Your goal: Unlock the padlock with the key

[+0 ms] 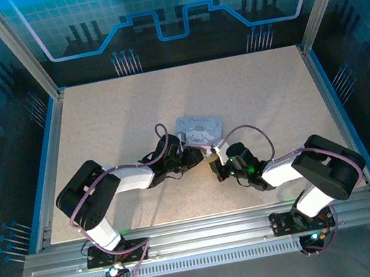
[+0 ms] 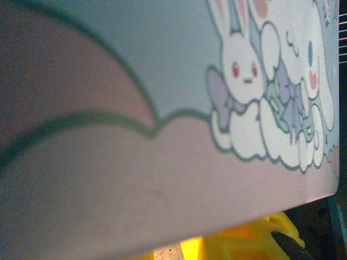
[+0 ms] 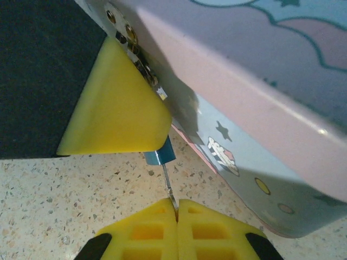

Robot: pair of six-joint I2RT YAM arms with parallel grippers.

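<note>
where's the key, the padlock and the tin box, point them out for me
key (image 3: 168, 187), right wrist view, on its thin metal shaft
padlock (image 3: 159, 156), right wrist view, on its small blue body
tin box (image 3: 255, 108), right wrist view, on the pink band along its side

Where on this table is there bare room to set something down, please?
The speckled beige tabletop is bare along the far edge behind the pastel blue cartoon-printed tin box, and in both far corners. Crowded: the tin's near side, where the left gripper clamps the padlock and the right gripper pinches the thin metal key.
</note>
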